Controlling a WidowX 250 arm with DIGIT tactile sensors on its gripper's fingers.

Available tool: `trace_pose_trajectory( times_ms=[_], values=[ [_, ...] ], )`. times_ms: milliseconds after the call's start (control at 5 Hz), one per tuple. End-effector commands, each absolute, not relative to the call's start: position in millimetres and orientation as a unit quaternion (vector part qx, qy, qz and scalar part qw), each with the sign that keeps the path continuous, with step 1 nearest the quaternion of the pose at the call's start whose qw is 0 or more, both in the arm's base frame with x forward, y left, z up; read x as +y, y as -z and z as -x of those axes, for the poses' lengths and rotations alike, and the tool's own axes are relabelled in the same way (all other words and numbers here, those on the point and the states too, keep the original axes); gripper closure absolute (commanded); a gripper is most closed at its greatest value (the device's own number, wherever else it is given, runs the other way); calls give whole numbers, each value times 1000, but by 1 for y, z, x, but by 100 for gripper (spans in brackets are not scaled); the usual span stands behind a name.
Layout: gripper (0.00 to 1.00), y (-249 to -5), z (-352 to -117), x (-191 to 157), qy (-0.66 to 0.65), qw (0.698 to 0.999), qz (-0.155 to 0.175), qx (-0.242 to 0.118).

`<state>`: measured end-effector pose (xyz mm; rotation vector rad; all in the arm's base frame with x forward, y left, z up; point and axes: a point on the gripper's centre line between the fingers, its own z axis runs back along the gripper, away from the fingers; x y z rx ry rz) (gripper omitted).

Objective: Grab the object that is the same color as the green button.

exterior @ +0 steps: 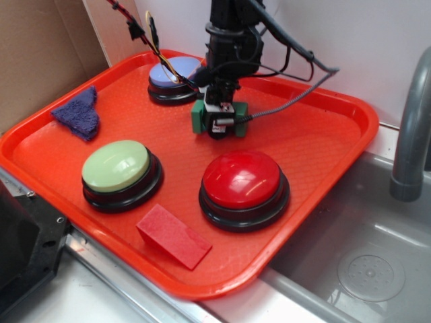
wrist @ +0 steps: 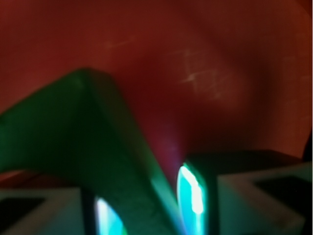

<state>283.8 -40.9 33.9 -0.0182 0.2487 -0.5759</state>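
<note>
Green bridge block [wrist: 83, 147] fills the blurred wrist view, sitting right between the two light finger pads, so the fingers [exterior: 219, 129] appear clenched on it, though the blur keeps me from seeing firm contact on both faces. Taking the red button [exterior: 242, 180] as the landmark and going near to far: nearest the camera, just in front and to its left, lies the red wedge [exterior: 174, 236], flat on the tray. Level with the red button and well to its left stands the green button [exterior: 116, 166], the colour cue for the pick. Behind the red button, near it, the block is low over or on the tray floor; I cannot tell which. The arm comes straight down on it, probably so the fingers straddle the block's narrow sides. Farther back stands the lavender button [exterior: 174, 73], partly hidden by the arm, and far left of it the purple-blue triangular piece [exterior: 79, 112]. Everything sits in an orange-red textured tray [exterior: 323, 134] with a raised rim, on a metal bench beside a sink basin [exterior: 363, 262] with a grey faucet [exterior: 411, 134]; white wall and cardboard behind.
</note>
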Motion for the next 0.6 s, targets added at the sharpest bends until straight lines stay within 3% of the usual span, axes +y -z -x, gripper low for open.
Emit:
trace_pose_trajectory(
  times_ms=[0, 200, 400],
  values=[
    [100, -152, -248, -52, 162, 986, -38, -13],
    [100, -198, -217, -46, 46, 996, -20, -72],
    [100, -249, -190, -40, 17, 998, -28, -61]
  ],
)
